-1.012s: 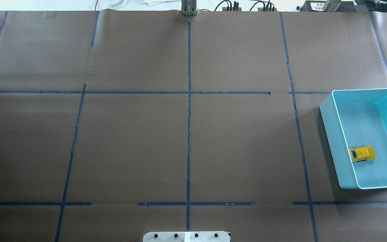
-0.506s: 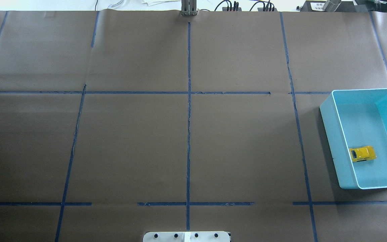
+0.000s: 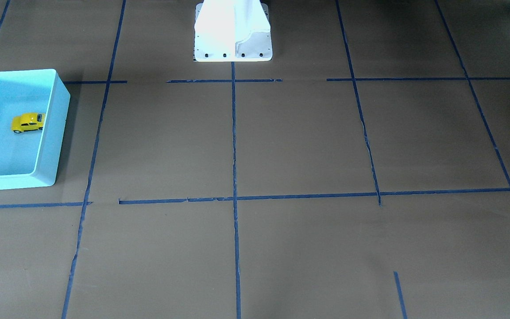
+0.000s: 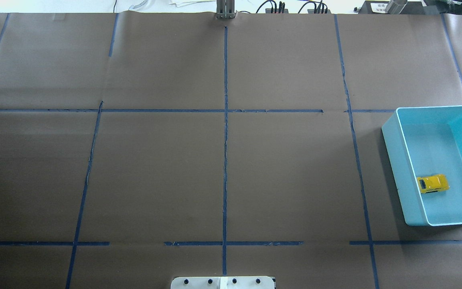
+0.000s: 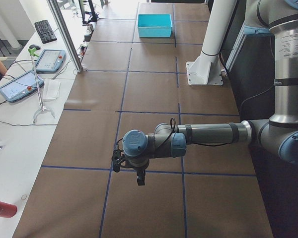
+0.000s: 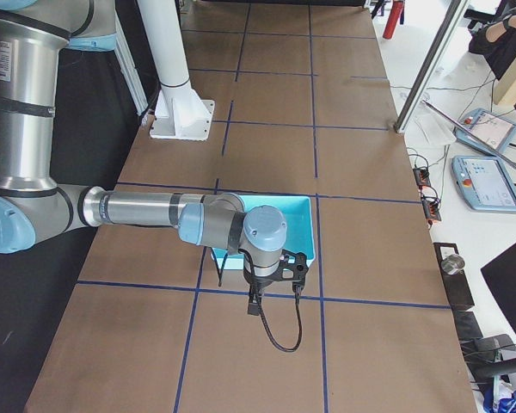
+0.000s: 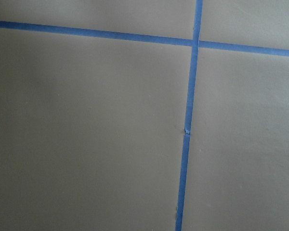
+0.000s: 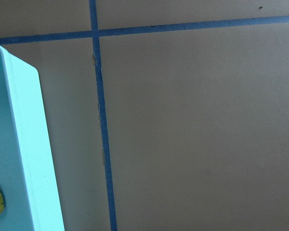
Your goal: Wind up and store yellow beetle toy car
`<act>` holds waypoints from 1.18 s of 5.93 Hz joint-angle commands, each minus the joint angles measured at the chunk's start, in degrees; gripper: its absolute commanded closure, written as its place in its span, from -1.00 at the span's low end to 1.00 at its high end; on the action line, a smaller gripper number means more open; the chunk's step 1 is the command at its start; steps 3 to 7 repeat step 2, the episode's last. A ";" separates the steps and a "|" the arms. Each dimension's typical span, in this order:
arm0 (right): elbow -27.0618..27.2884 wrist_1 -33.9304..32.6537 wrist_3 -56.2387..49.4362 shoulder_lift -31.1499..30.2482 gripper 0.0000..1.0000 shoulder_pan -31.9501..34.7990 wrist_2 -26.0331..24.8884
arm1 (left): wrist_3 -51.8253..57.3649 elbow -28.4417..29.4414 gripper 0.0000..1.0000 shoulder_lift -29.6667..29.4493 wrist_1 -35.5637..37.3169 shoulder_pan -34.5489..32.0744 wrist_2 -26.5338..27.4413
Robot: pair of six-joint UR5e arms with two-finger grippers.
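Overhead exterior: rounded yellow beetle toy car [image 4: 432, 184] in smooth bin [image 4: 394, 160]; tools' [image 5: 139, 177] [image 6: 254, 306] state unclear.

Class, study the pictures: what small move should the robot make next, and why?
Probably swing the right claw over the turquoise bin, above the yellow car, if winding is still to do. The car stands on its wheels inside the bin, nothing grips it, and that claw hangs just beside the bin. Whether it was wound cannot be told.
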 commanded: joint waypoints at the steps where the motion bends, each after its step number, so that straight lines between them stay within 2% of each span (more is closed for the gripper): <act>1: -0.27 0.02 0.00 -0.02 -1.00 0.04 -0.03 | 0.00 0.02 -1.00 -0.03 0.00 0.03 0.00; 7: -0.27 0.02 -0.09 -0.02 -1.00 -0.05 -0.03 | 0.00 0.11 -1.00 -0.03 -0.09 0.03 0.00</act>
